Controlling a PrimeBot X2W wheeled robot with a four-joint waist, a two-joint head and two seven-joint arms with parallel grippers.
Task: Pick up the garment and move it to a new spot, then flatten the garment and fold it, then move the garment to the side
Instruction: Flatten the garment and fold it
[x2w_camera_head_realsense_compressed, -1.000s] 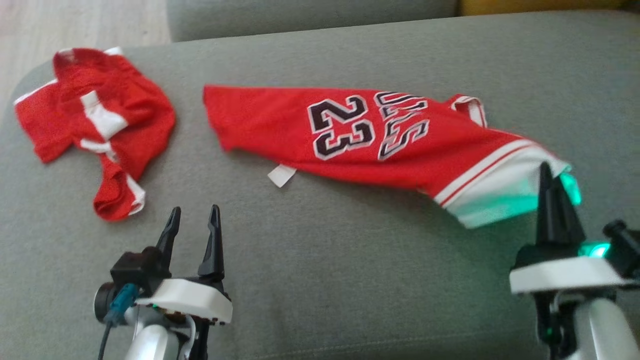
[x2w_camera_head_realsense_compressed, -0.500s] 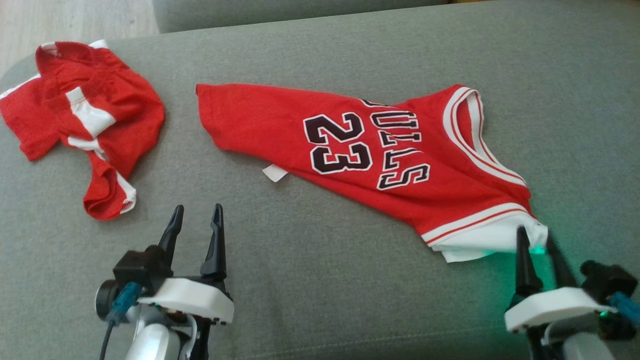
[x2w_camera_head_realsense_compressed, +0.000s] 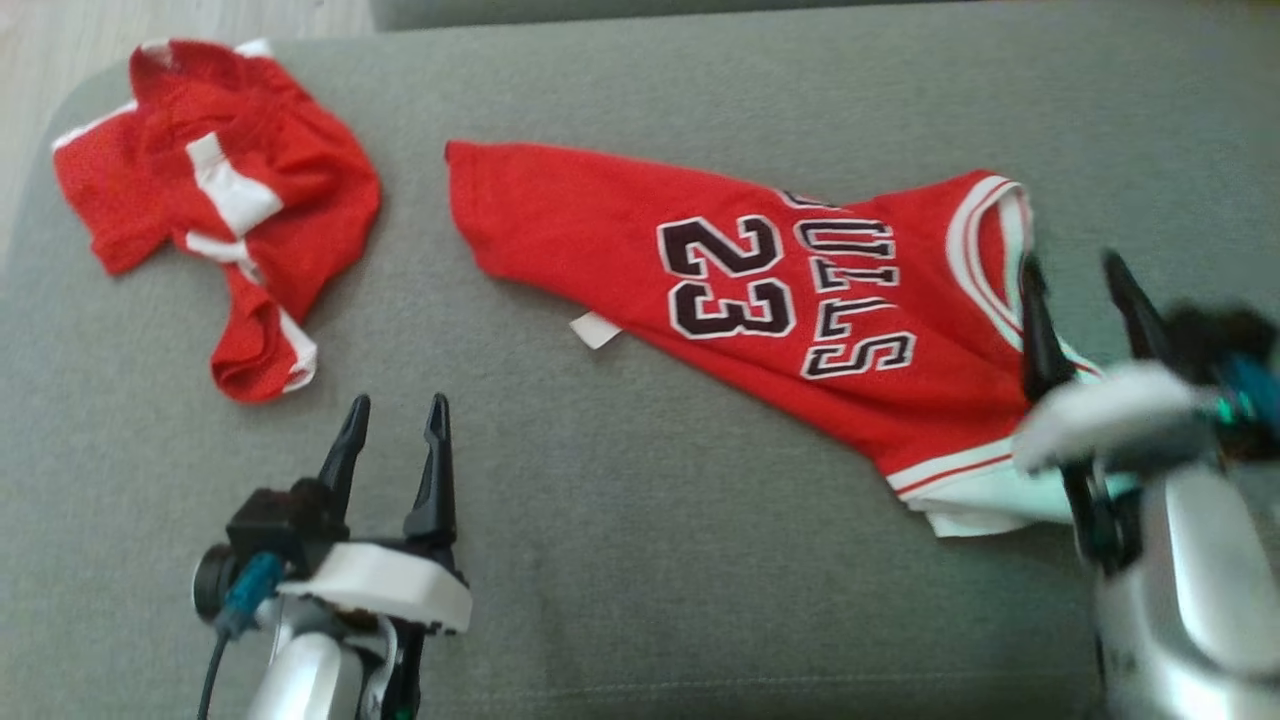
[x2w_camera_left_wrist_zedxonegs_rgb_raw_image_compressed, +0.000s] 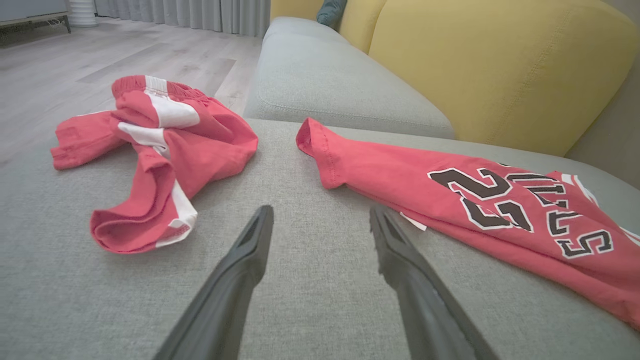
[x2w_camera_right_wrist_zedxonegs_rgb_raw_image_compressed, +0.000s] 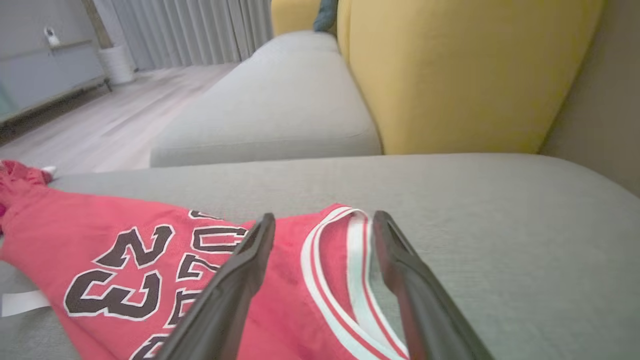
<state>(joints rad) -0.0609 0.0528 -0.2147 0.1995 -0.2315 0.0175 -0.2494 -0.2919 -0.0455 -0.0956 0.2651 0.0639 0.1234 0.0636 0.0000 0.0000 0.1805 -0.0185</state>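
Note:
The garment (x2w_camera_head_realsense_compressed: 760, 300) is a red jersey with a black "23" and white trim, lying loose and slanted across the grey sofa seat (x2w_camera_head_realsense_compressed: 640, 560). It also shows in the left wrist view (x2w_camera_left_wrist_zedxonegs_rgb_raw_image_compressed: 500, 210) and the right wrist view (x2w_camera_right_wrist_zedxonegs_rgb_raw_image_compressed: 140, 270). My right gripper (x2w_camera_head_realsense_compressed: 1075, 275) hovers open over the jersey's white-trimmed armhole end (x2w_camera_right_wrist_zedxonegs_rgb_raw_image_compressed: 345, 265), holding nothing. My left gripper (x2w_camera_head_realsense_compressed: 395, 415) stands open above bare cushion, short of the jersey's hem end (x2w_camera_left_wrist_zedxonegs_rgb_raw_image_compressed: 320, 150).
A second red garment with white stripes (x2w_camera_head_realsense_compressed: 220, 200) lies crumpled at the seat's far left (x2w_camera_left_wrist_zedxonegs_rgb_raw_image_compressed: 160, 150), near the cushion edge. Yellow back cushions (x2w_camera_right_wrist_zedxonegs_rgb_raw_image_compressed: 460, 70) rise behind the seat. Wood floor (x2w_camera_left_wrist_zedxonegs_rgb_raw_image_compressed: 100, 55) lies beyond the left edge.
My right gripper opened and let go of the jersey's white-trimmed corner, which dropped onto the seat, then moved over the armhole end. The head camera shifted. The left gripper stayed put.

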